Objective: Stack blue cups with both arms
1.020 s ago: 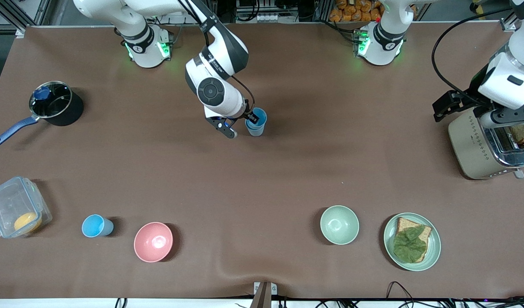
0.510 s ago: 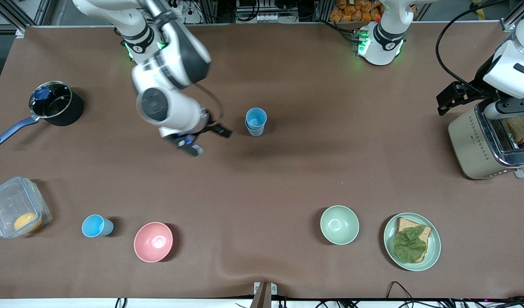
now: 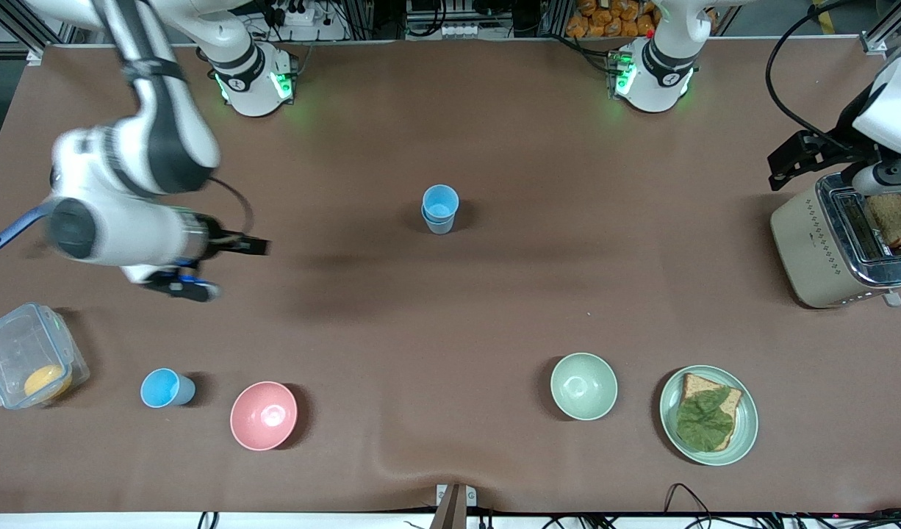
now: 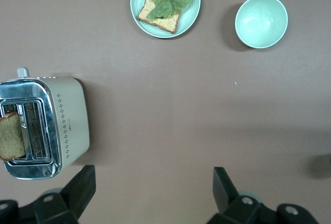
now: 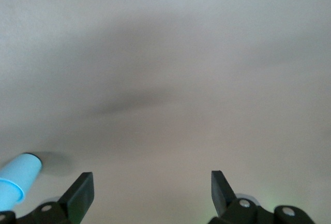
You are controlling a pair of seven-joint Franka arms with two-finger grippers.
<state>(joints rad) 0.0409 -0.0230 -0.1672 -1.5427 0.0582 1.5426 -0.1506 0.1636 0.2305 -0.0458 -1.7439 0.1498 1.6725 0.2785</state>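
The two blue cups (image 3: 440, 208) stand nested, one inside the other, as a stack in the middle of the table, with nothing touching them. My right gripper (image 3: 223, 268) is open and empty, well away from the stack, up over the table near the right arm's end. Its wrist view shows the open gripper (image 5: 150, 182) over bare table. My left gripper (image 3: 788, 165) is open and empty, held high beside the toaster (image 3: 818, 250) at the left arm's end. Its wrist view shows the open gripper (image 4: 153, 182) over the table with the toaster, the plate of toast and lettuce, and the green bowl.
A sky-blue cup (image 3: 164, 388), pink bowl (image 3: 264, 415), green bowl (image 3: 583, 386) and a plate (image 3: 748, 419) with toast and lettuce line the camera-side edge. A clear box (image 3: 28, 364) and a pot's blue handle (image 3: 13, 228) sit at the right arm's end. Bread (image 3: 891, 220) sticks out of the toaster.
My right gripper let go of the upper cup on the stack and swung away toward the right arm's end of the table. The left arm drifted slightly by the toaster.
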